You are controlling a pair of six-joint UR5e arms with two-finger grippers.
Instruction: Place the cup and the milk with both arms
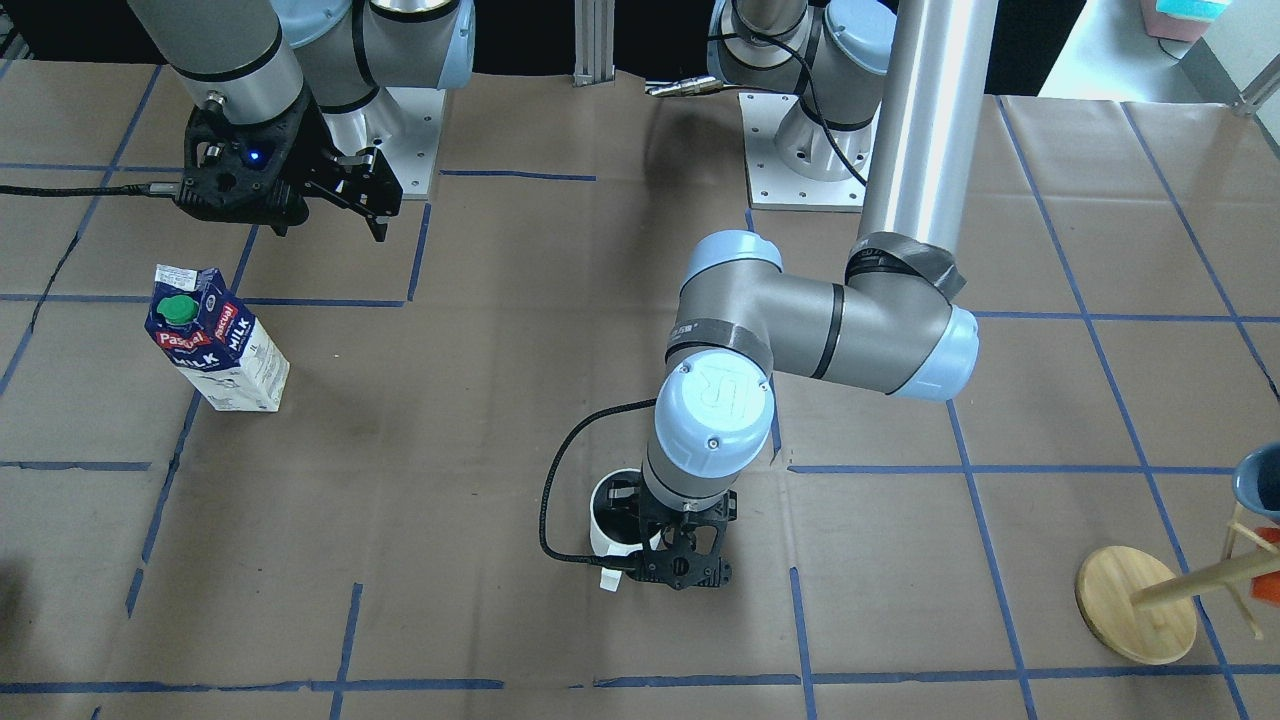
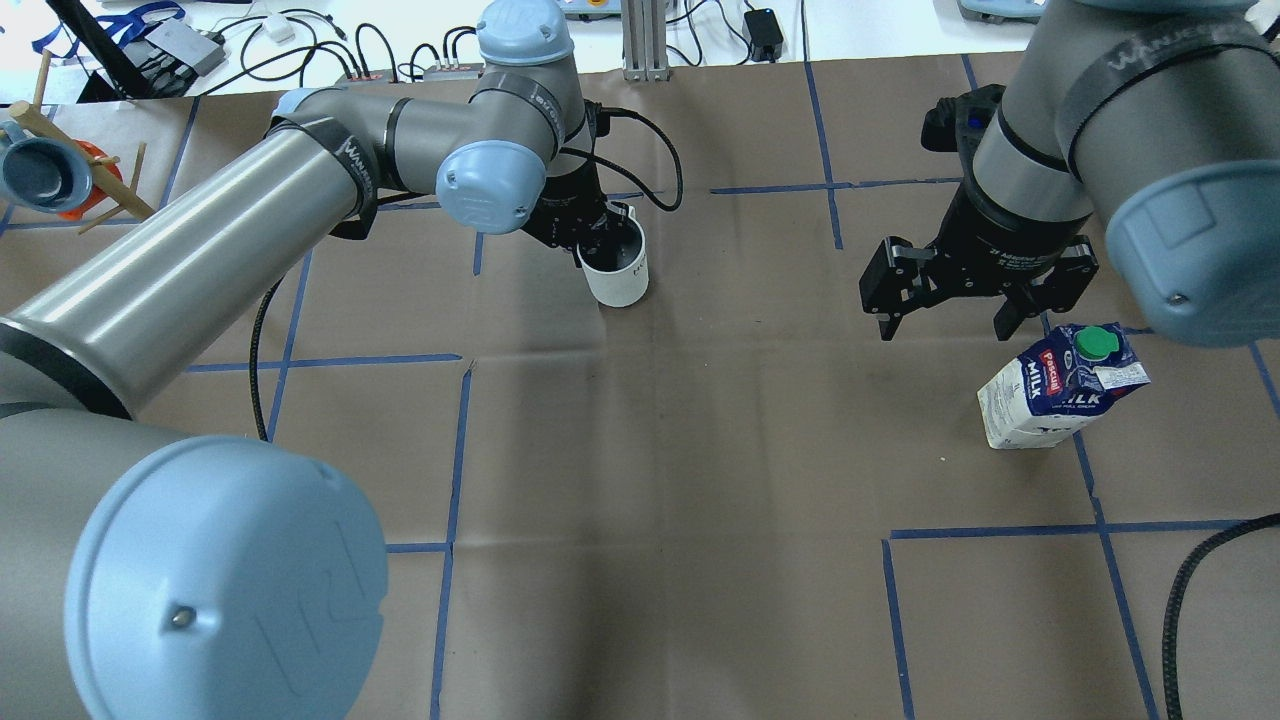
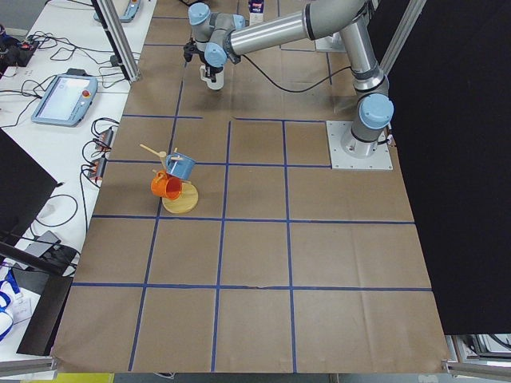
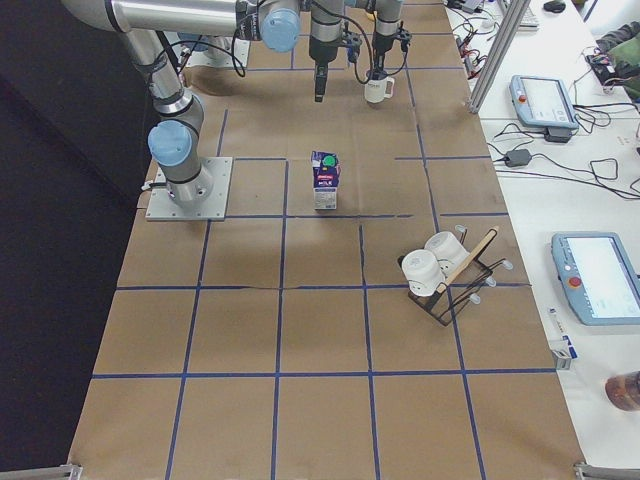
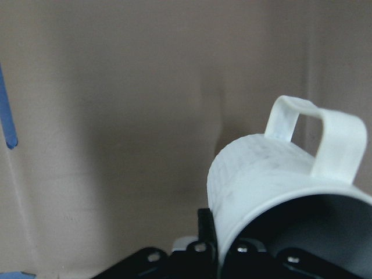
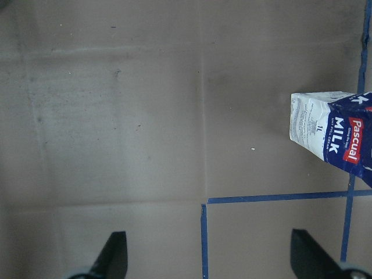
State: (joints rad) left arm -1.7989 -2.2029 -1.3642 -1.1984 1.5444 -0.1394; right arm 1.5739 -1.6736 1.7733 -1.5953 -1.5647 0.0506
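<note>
Overhead view: right tool (image 2: 945, 322) spread, empty; milk (image 2: 1060, 385) upright on bench (image 2: 700, 450), just beside it, rightward. Left tool (image 2: 598, 242) grips cup (image 2: 625, 280) by the rim.
Left wrist view: handle (image 5: 317, 139) faces away from the tool.
Right wrist view: milk off-centre, right of the open jaws.

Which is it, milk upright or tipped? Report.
Upright: the milk stands on its white base, green cap on top, untouched by the open right gripper.
</note>
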